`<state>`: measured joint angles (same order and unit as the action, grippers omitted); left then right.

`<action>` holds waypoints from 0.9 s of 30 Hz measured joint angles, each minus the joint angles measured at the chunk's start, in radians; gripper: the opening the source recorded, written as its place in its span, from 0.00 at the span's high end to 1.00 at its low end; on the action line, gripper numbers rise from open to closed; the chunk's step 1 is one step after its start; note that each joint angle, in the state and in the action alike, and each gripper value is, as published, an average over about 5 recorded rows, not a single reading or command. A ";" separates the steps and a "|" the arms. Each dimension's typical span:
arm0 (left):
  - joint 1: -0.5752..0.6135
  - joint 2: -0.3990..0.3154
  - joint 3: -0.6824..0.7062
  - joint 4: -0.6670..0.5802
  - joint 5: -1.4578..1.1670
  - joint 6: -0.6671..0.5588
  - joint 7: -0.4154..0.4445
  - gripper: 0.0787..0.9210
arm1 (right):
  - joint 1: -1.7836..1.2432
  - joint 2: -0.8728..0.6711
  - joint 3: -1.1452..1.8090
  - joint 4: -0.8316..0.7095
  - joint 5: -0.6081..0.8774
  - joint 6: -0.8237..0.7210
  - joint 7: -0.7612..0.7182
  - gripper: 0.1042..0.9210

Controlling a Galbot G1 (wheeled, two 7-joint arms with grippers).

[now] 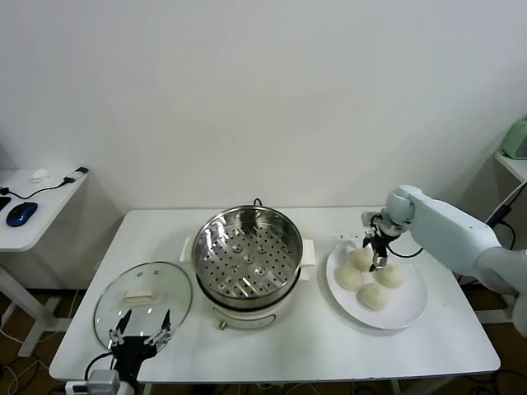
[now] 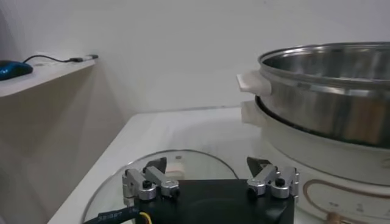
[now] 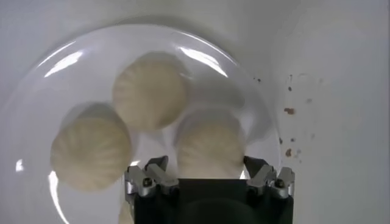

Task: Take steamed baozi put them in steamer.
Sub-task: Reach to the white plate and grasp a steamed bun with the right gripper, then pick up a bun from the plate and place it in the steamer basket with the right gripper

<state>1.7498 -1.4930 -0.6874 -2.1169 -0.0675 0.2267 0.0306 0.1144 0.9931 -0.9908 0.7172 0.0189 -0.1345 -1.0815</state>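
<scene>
Four cream-white baozi lie on a white plate [image 1: 409, 303] at the right: one at the far side [image 1: 361, 257], one on the left [image 1: 350, 279], one on the right [image 1: 390, 276], one nearest [image 1: 373, 297]. My right gripper [image 1: 379, 262] hangs low over them, open. In the right wrist view its gripper [image 3: 205, 162] has its jaws spread on either side of one baozi [image 3: 210, 145], with two more [image 3: 149, 91] [image 3: 90, 152] beyond on the plate [image 3: 73, 58]. The steel steamer [image 1: 247, 255] stands at the table's middle, its basket bare. My left gripper [image 1: 142, 329] is parked open.
A round glass lid [image 1: 142, 300] with a white handle lies left of the steamer, under my left gripper [image 2: 206, 163]; it also shows in the left wrist view [image 2: 183, 164]. The steamer wall [image 2: 329, 91] rises beside it. A side desk with a blue mouse [image 1: 21, 213] stands at far left.
</scene>
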 measured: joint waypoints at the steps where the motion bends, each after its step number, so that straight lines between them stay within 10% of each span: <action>1: 0.000 0.000 0.000 -0.001 0.001 0.000 0.000 0.12 | 0.000 0.001 0.001 -0.001 -0.001 -0.001 0.000 0.23; 27: -0.001 0.008 0.018 -0.027 0.013 -0.001 0.005 0.12 | 0.533 0.022 -0.334 0.372 0.317 0.145 -0.042 0.31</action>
<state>1.7486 -1.4848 -0.6698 -2.1439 -0.0549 0.2258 0.0358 0.6474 1.0151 -1.3244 1.0893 0.3360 0.0109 -1.1233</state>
